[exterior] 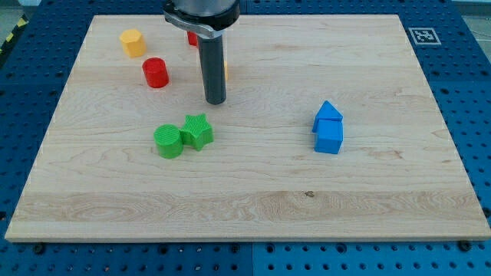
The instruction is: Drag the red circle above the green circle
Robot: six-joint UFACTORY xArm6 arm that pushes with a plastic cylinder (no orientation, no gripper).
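Red circle (155, 73) stands upright, axis vertical, toward the view's top-left, well above the green circle (168, 141). My tip (215, 101), a bare rod holding nothing, sits right of the red circle, apart.

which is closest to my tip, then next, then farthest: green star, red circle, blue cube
From my tip in the camera view:
1. green star, just below the tip, slightly to the view's left
2. red circle, up and to the view's left
3. blue cube, far off to the view's right
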